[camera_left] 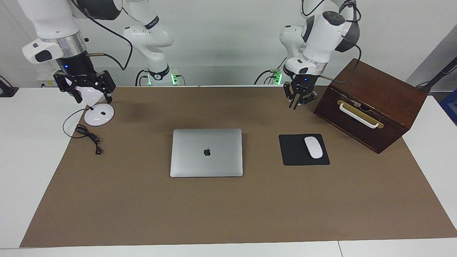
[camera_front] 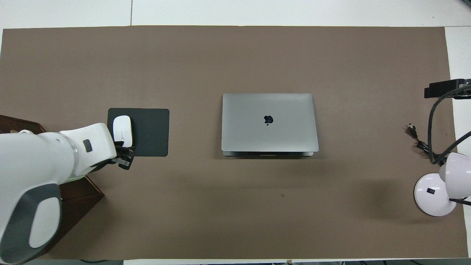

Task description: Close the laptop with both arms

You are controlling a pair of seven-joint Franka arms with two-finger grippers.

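Laptop (camera_left: 206,152) lies shut mid-worktop. Wooden box (camera_left: 371,103), lid down, contents hidden. Left gripper (camera_left: 299,98) narrow; right gripper (camera_left: 85,89) wide, both raised.

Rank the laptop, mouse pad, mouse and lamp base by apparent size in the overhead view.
1. laptop
2. mouse pad
3. lamp base, partly hidden by the lamp head
4. mouse

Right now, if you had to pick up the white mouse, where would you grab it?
Probably across the mouse at its long sides, coming straight down from above. It lies flat on the black mouse pad; its rounded top offers no grip.
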